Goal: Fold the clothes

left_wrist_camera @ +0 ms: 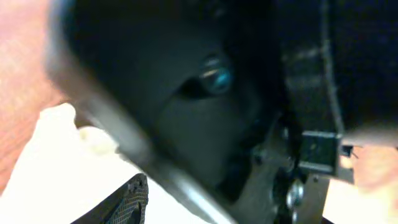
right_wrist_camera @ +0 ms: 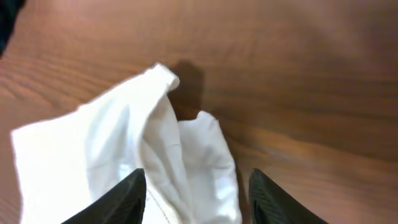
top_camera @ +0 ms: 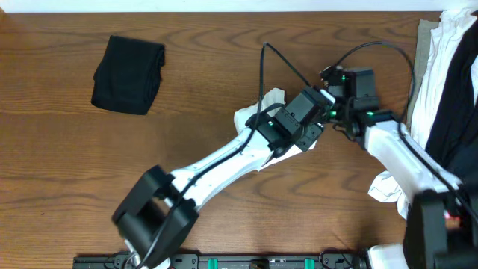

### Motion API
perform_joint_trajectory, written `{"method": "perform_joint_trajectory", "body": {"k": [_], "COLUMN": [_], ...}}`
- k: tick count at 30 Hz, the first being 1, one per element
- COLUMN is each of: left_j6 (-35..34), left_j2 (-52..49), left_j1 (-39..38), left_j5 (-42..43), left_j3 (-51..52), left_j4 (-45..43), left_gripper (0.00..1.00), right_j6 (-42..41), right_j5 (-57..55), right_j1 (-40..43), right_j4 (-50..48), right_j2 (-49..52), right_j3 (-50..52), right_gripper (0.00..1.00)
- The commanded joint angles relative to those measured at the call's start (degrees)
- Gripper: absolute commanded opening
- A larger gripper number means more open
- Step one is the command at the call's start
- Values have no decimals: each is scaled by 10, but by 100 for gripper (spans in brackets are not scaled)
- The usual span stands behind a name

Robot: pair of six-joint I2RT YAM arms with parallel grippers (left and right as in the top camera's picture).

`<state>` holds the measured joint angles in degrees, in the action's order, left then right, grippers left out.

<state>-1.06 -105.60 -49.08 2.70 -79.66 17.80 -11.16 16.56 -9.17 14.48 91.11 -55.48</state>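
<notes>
1. The white garment (top_camera: 248, 116) lay bunched mid-surface (top_camera: 224, 45), mostly hidden under both arms.
2. The right tool (right_wrist_camera: 199, 199) stood open above it, gripping nothing. The left tool (top_camera: 314, 104) was part open.
3. The fabric looked soft, light and limp, so it was probably best pinched at its free corner (right_wrist_camera: 163, 73).

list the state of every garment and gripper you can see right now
white garment, bunched up, not flat, on the table
black garment, folded, lying alone on the table
clothes pile, unfolded heap at the table's edge
right gripper, open over the white garment
left gripper, part open
</notes>
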Motion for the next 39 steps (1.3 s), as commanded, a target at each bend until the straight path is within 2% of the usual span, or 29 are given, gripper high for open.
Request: {"method": "perform_joint_trajectory", "body": {"k": [1, 5, 6, 10, 11, 15, 16, 19, 24, 32, 39], "left_j6": [-31, -57, -57, -65, -69, -70, -70, -70, -70, -70, -70], "left_j2": [57, 90, 92, 81, 76, 43, 32, 7, -16, -30, -83], "left_j1": [21, 60, 71, 126, 135, 171, 177, 186, 187, 193, 193], "left_j5": [-19, -38, -38, -38, -37, -31, -31, -8, 44, 42, 33], "left_j3": [-24, -24, -24, -20, -20, -18, -18, -18, -18, -15, -11], "left_j4": [-8, 10, 17, 68, 81, 131, 137, 141, 128, 128, 153], "left_gripper": [56, 55, 50, 24, 21, 19, 15, 12, 13, 13, 13], "right_j6": [10, 10, 10, 9, 9, 9, 9, 9, 9, 9, 9], "right_j5": [-38, 6, 25, 74, 76, 74, 69, 26, -18, -40, -61], "right_j1": [1, -7, -11, -29, -33, -51, -55, -63, -66, -66, -66], "right_j4": [32, 63, 67, 89, 94, 120, 122, 123, 123, 108, 103], "right_j2": [-40, -63, -64, -63, -62, -59, -57, -49, -15, 87, 158], "right_j3": [3, 4, 4, 4, 4, 4, 5, 11, 18, 19, 19], "right_gripper": [52, 46, 42, 4, 1, 1, 1, 1, 1, 1, 1]}}
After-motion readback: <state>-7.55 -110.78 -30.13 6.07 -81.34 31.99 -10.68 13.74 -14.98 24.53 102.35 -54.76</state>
